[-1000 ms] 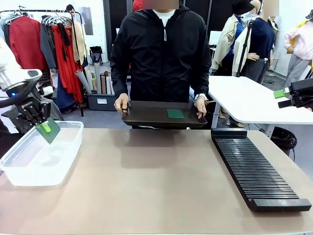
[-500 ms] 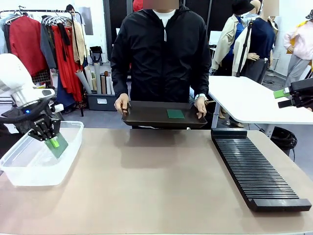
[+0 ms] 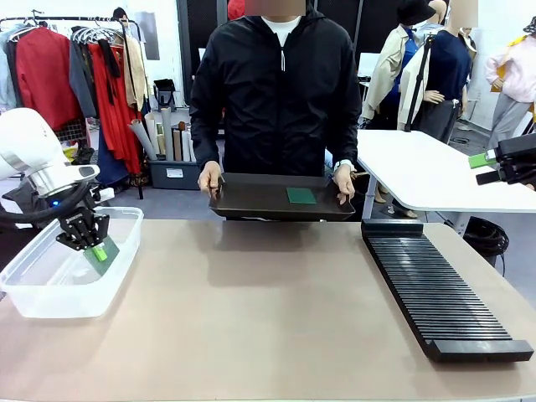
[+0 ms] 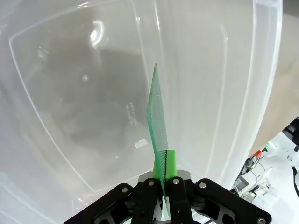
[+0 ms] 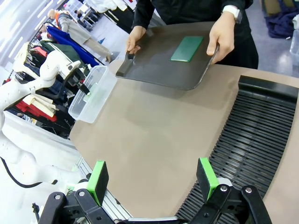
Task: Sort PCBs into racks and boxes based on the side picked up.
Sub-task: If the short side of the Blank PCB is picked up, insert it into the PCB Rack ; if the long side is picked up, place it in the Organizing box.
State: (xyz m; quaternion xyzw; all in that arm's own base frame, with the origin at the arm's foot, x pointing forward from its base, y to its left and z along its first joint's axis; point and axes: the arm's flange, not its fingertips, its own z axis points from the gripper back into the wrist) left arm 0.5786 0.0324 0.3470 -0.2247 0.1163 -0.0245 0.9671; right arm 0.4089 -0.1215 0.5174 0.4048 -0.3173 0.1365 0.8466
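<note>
Front view: PCB now lower inside tub.

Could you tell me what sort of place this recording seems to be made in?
Probably a robot test lab in a room that also stores clothes: a white robot arm works at a table bearing a slotted black rack and a clear tub, and a rail of hanging garments stands behind.

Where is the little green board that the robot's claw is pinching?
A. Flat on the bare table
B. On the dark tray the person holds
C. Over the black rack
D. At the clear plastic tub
D: the left gripper is shut on the green board at the clear tub, and the tub's walls surround the board in the left wrist view.
</note>
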